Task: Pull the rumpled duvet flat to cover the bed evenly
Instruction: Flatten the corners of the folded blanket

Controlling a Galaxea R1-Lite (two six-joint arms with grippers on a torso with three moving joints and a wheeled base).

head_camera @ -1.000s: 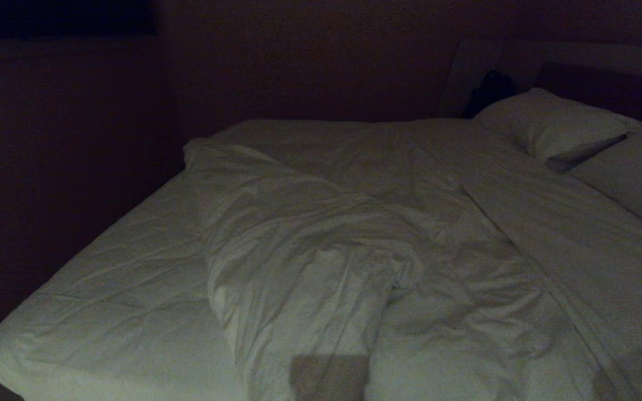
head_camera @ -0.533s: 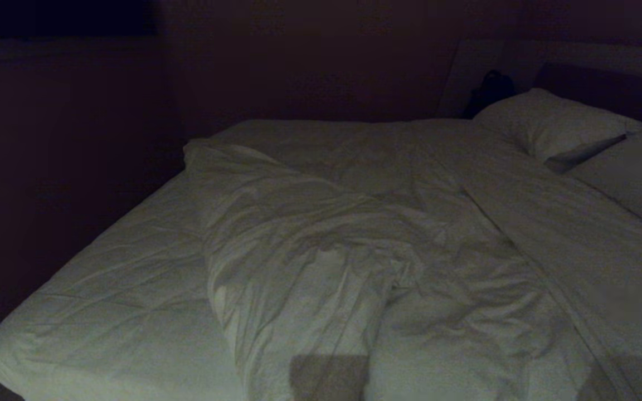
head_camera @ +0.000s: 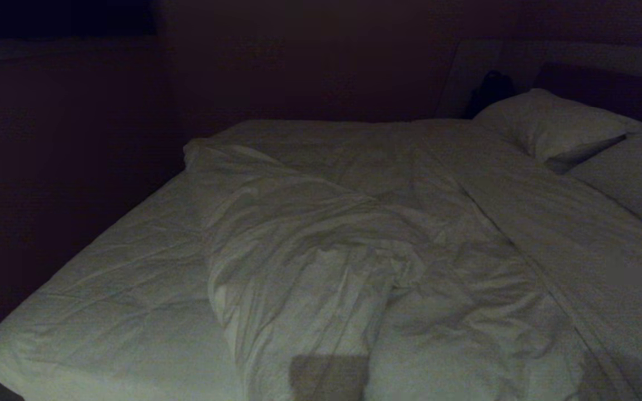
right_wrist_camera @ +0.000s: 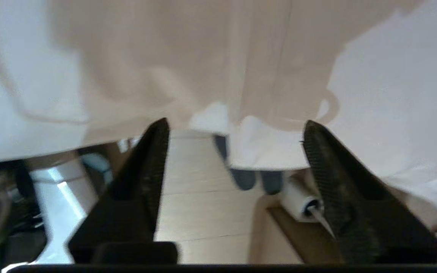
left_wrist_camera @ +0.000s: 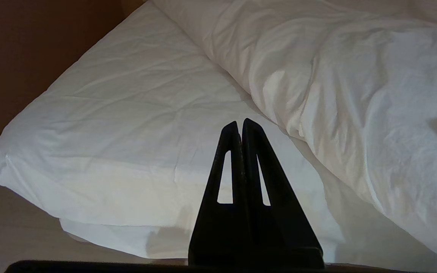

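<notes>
Duvet point(head_camera: 321, 245): rumpled, bunched in a thick ridge running from the far left part of the bed toward the near edge at centre; its flatter part spreads rightward toward the pillows
Bed point(head_camera: 120, 289): white mattress surface bare on the left side, from the ridge out to the left edge and near-left corner
Duvet edge, left wrist view: folded border point(left_wrist_camera: 264, 102) lies on the bare mattress point(left_wrist_camera: 127, 113), diagonal across the view
Bed edges: near-left corner rounded, sheet hanging over it; the left side borders a dark wall, with floor visible below the corner
Pillows point(head_camera: 549, 122): two, at the far right end, against the dark headboard point(head_camera: 605, 83)
Left hand point(left_wrist_camera: 240, 125): fingers pressed together, holding nothing, poised off the near-left corner above the bare mattress
Right hand point(right_wrist_camera: 233, 131): fingers spread wide, nothing between them; white cloth hangs just beyond the tips, pale floor point(right_wrist_camera: 199, 189) below; only a dark part shows at the lower right edge of the head view
Open room: bare mattress left of the ridge
Writing or labels: none readable
</notes>
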